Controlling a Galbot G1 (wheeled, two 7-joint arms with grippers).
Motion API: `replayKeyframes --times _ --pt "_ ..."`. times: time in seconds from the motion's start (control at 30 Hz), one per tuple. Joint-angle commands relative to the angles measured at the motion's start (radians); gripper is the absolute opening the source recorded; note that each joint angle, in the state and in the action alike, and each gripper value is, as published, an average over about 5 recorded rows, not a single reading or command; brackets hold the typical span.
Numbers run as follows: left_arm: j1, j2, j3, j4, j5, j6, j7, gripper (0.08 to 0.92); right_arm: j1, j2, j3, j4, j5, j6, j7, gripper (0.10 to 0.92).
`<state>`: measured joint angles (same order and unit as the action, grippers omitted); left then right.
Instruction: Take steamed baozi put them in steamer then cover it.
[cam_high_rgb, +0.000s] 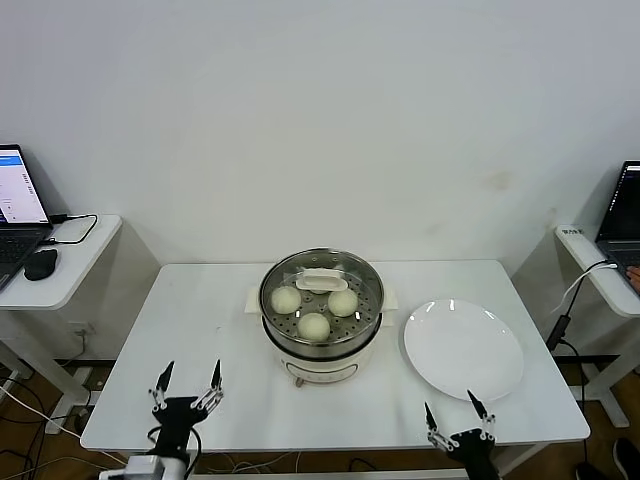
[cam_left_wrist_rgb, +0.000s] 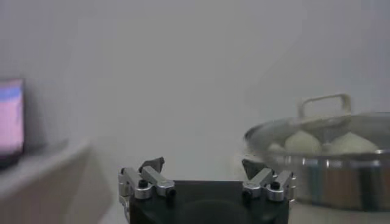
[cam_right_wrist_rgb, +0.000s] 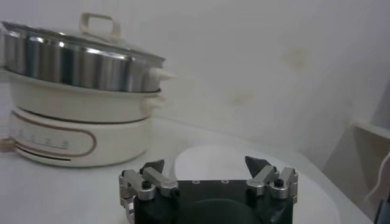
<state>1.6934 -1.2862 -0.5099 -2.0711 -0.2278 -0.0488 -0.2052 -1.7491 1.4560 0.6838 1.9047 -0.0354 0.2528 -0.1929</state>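
The steamer (cam_high_rgb: 320, 345), a shiny steel pot on a cream base, stands mid-table. The glass cover (cam_high_rgb: 322, 283) with its cream handle lies on top of it. Through the glass I see three pale steamed baozi (cam_high_rgb: 286, 299) (cam_high_rgb: 343, 302) (cam_high_rgb: 314, 326) on the perforated tray. My left gripper (cam_high_rgb: 192, 372) hovers open and empty at the table's front left edge. At the front right edge, my right gripper (cam_high_rgb: 452, 412) is likewise open and empty. The left wrist view shows the left gripper (cam_left_wrist_rgb: 203, 165), the covered steamer (cam_left_wrist_rgb: 329, 176) and baozi (cam_left_wrist_rgb: 303, 142). The right wrist view shows the right gripper (cam_right_wrist_rgb: 205, 165) and the steamer (cam_right_wrist_rgb: 79, 67).
A bare flat white plate (cam_high_rgb: 463, 348) lies right of the steamer, also seen as the plate (cam_right_wrist_rgb: 210, 153) in the right wrist view. Side tables flank the work table: the left one (cam_high_rgb: 70, 270) carries a laptop (cam_high_rgb: 18, 200) and mouse, the right one (cam_high_rgb: 600, 275) another laptop with cables.
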Motion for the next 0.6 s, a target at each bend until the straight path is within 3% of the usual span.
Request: replayKeyframes --times 0.03,0.6 --pt "0.12 -0.002 -0.048 -0.004 -0.115 -0.044 -0.001 0.823 -0.048 -0.017 -0.032 0.043 0.017 0.0 0.001 0.823" --pt "0.17 -0.009 -0.022 0.0 -0.033 -0.034 0.026 0.823 -0.073 -0.033 -0.057 0.106 0.077 -0.06 0.0 0.823"
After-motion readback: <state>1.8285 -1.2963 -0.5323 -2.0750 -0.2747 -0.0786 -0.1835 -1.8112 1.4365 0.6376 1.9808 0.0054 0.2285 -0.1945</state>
